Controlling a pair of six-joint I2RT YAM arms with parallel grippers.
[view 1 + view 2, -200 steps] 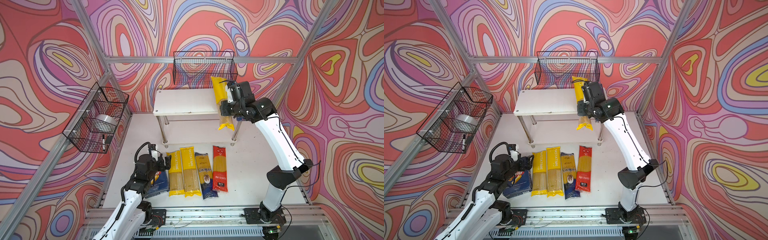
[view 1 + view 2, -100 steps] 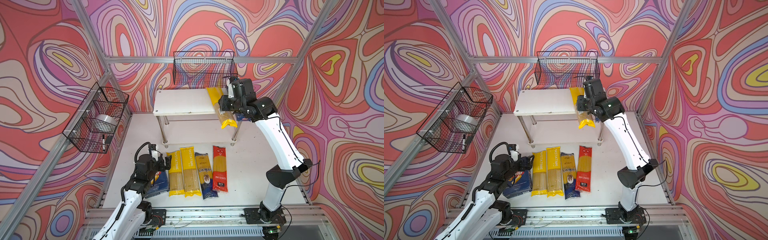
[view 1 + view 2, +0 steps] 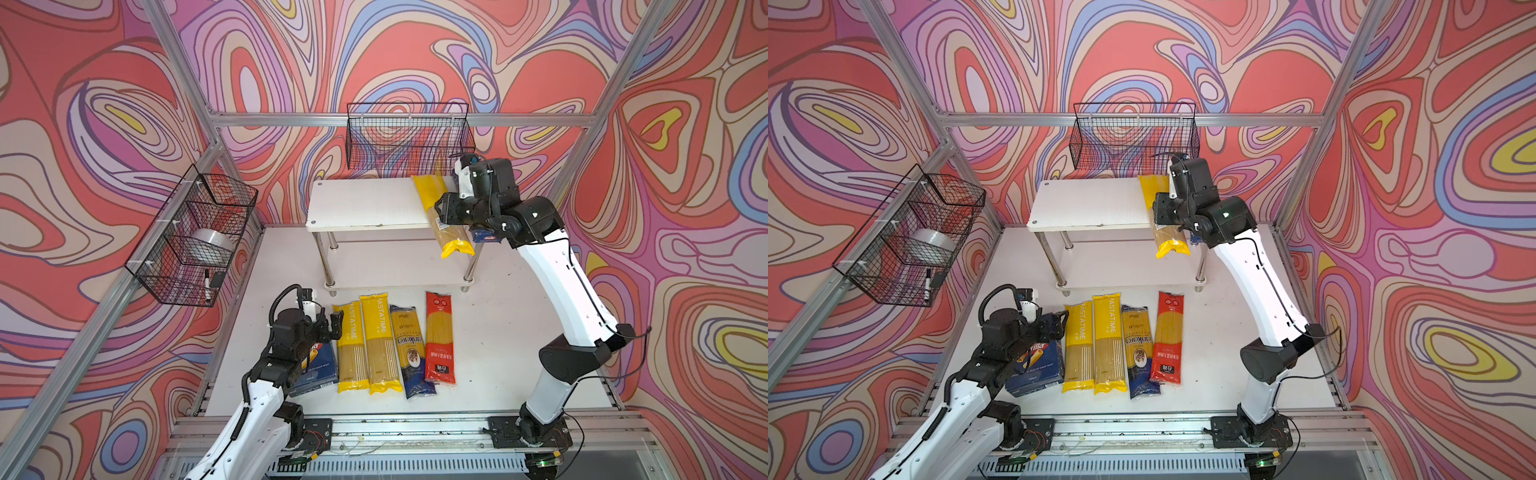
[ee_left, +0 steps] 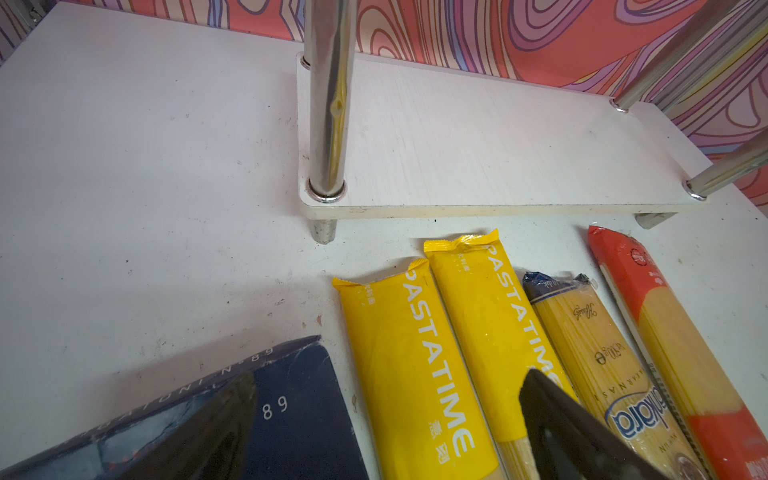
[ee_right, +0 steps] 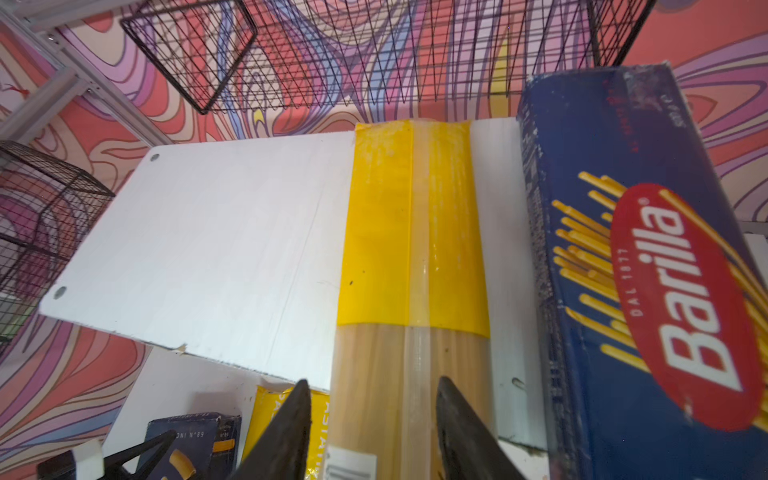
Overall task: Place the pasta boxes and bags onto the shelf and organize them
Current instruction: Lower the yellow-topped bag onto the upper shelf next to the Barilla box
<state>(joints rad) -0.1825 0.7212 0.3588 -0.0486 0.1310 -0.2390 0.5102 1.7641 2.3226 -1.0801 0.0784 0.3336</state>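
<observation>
We see the white shelf (image 3: pixel 365 203) carrying, at the right end of its top tier, a yellow-ended spaghetti packet (image 3: pixel 428 193) that overhangs the front edge, just beside the long Barilla box (image 5: pixel 623 249). The side wire basket (image 3: pixel 166 286) holds a silvery roll (image 3: pixel 210 245) and a marker (image 3: pixel 206 284). The right arm (image 3: pixel 557 282) stretches up to the shelf, the right gripper (image 5: pixel 372 380) parted astride that packet. The left gripper (image 4: pixel 388 374) hovers low, fingers spread wide, over the wide blue box (image 3: pixel 1038 361) beside a row of four packets (image 3: pixel 380 340) on the table (image 3: pixel 498 332).
</observation>
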